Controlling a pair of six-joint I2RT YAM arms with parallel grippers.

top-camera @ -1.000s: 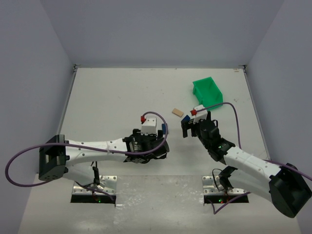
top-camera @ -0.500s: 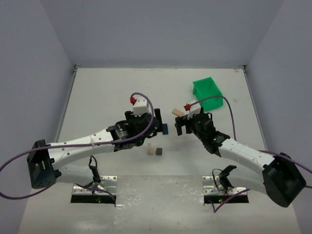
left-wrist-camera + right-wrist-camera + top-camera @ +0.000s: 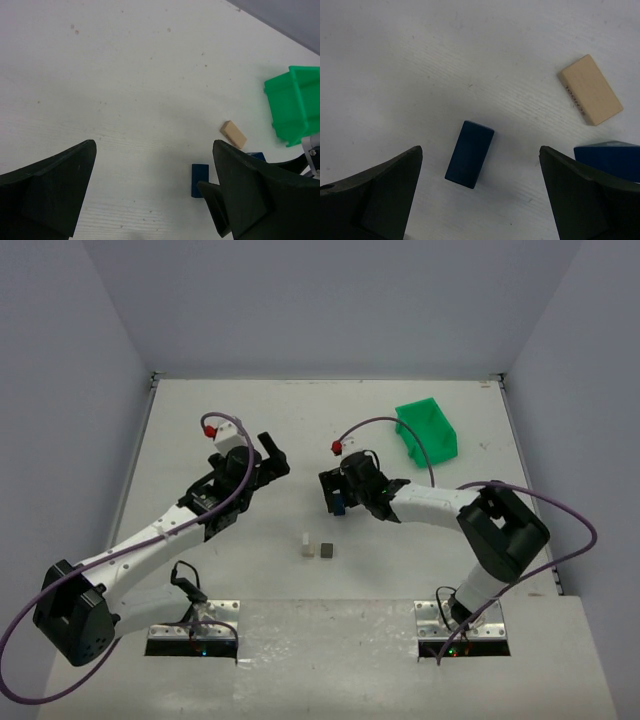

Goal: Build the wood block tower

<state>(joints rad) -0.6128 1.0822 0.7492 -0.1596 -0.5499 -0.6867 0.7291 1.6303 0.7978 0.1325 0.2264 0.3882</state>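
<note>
A: Two grippers, both spread wide, nothing in either. The right gripper [image 3: 480,148] hangs over the dark blue block [image 3: 470,154], its fingers [image 3: 590,200] either side and not touching it.
B: Other arm?
A: The left gripper [image 3: 154,142] is open too, over bare table [image 3: 125,75], well apart from the pieces.
B: Build so far?
A: Barely begun. A tan cube [image 3: 307,548] and a dark grey cube [image 3: 326,551] sit side by side on the table, between the arms and nearer their bases. Nothing is stacked. The pale plank [image 3: 590,90] and a second blue piece [image 3: 607,159] lie loose near the right gripper, with the green bin [image 3: 428,430] beyond.
B: Risks?
A: The dark blue block lies skewed to the jaws, so closing likely twists it or squirts it out. The second blue piece sits just beside one of the fingers, so a descent could shove it. Setting anything on those tiny cubes could knock them apart.
B: What can't you see?
A: The second blue piece is cut off by the finger and the frame edge, so its shape is unclear. From the top camera the right gripper hides part of the block and all of the plank. I can't tell whether the two cubes touch, or how high the fingers are above the table.
</note>
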